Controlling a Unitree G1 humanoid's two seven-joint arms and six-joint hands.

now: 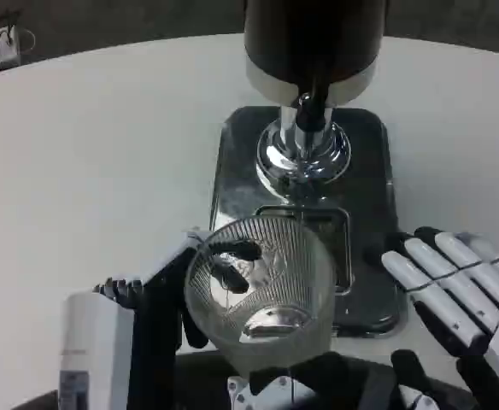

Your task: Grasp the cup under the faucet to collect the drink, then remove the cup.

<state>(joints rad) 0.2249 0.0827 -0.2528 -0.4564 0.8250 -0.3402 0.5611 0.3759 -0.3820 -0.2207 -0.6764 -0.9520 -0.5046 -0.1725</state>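
holding cup (262, 286) in your left hand (160, 307), fingers wrapped round it; faucet (305, 141) ahead of hand. right hand (454, 290) spread, idle. next: move cup under spout.

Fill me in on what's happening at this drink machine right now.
The robot's left hand grips a clear ribbed cup, holding it over the front edge of the dispenser's dark drip tray. The chrome faucet sits further back, so the cup is not directly beneath it. I can't tell whether the cup holds any drink. The right hand rests open beside the tray, holding nothing.
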